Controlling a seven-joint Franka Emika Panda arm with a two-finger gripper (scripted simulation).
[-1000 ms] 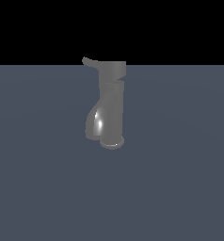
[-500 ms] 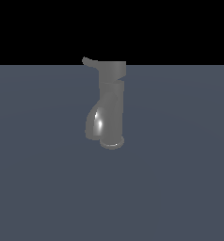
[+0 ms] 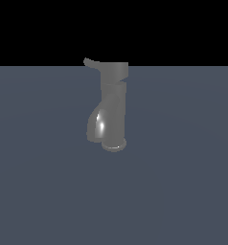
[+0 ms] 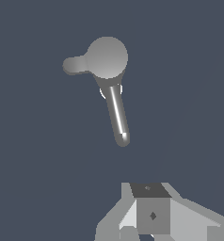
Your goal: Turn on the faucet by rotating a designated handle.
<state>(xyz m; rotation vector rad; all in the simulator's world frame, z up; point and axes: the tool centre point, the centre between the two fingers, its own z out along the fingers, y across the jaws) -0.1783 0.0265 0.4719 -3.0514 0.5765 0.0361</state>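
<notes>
Nothing moved since earlier frames; handle (image 4: 75, 65) sticking sideways off faucet (image 4: 108, 57) cap, well apart from gripper (image 4: 151, 221); jaws' opening impossible to tell.

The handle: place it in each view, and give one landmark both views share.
Exterior view: the handle juts toward the exterior view's left from the cap atop the faucet, tip slightly upturned.
Wrist view: seen from above, the handle is the short stub beside the round cap.
Shared landmark: the glossy spout.
</notes>
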